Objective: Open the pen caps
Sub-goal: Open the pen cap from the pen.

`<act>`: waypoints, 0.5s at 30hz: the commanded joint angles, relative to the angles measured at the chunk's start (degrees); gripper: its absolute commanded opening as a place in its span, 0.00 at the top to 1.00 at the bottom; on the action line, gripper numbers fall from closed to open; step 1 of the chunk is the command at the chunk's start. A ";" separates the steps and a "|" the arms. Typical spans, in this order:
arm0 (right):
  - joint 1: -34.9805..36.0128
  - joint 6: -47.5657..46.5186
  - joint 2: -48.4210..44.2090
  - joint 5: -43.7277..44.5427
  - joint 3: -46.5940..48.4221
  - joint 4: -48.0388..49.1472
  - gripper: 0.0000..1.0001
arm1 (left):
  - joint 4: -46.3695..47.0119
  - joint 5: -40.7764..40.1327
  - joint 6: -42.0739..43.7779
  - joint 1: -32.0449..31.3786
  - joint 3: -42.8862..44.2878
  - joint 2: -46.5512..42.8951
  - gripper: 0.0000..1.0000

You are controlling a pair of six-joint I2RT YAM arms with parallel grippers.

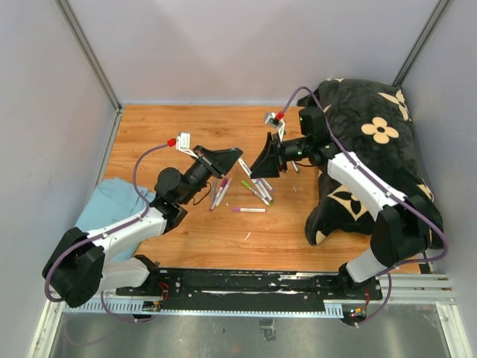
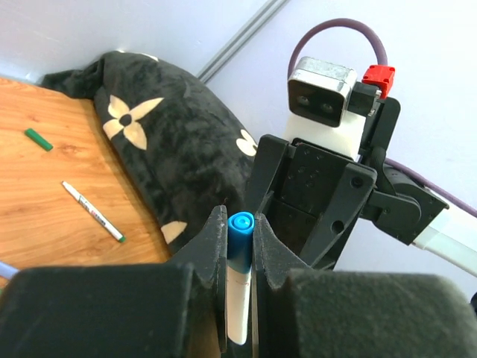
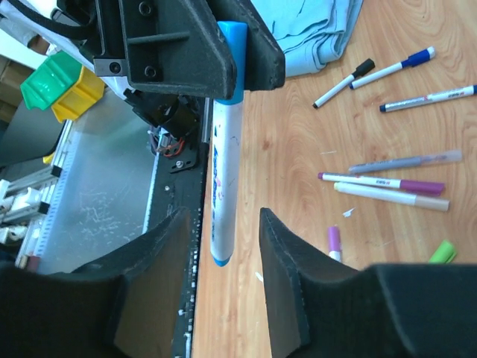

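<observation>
Left gripper [image 2: 240, 224] clamps one blue pen cap [image 2: 240, 240]; the pen's white barrel [image 3: 222, 164] sits untouched between the right gripper [image 3: 223, 224]'s parted fingers.

The top camera sits above and behind the arm bases [image 1: 141, 268], looking down from afar over the whole bench [image 1: 283, 239]. The left wrist camera sits close behind the left hand [image 2: 240, 224] and faces right, towards the right hand [image 2: 302, 205] and the cushion [image 2: 171, 149]. The right wrist camera sits close behind its own hand and faces left and near, towards the cloth [image 3: 313, 30] and the bench's near edge. Both wrist views share the pen [image 3: 220, 171] between the hands, which the top view shows small at mid-bench.
</observation>
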 commanded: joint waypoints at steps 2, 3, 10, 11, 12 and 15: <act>1.35 -0.99 -7.53 3.72 -4.65 3.68 0.40 | 3.04 -1.12 2.10 -2.76 -1.22 -3.38 1.00; 1.99 -0.65 -8.38 4.41 -5.93 4.59 0.37 | 3.58 -1.75 2.26 -3.36 -1.51 -3.61 1.00; 4.71 -0.40 -9.97 7.41 -6.63 4.86 0.38 | 5.76 -2.35 1.44 -4.64 -1.78 -2.71 1.00; 4.91 -0.20 -9.91 7.80 -6.57 4.85 0.39 | 6.14 -2.15 1.31 -4.73 -1.92 -2.34 1.00; 4.99 0.11 -9.72 7.88 -6.62 4.88 0.40 | 6.46 -2.00 1.33 -4.87 -1.79 -2.10 1.00; 5.20 1.89 -9.30 7.69 -6.57 5.62 0.54 | 7.29 -1.67 1.65 -5.10 -1.60 -0.97 1.00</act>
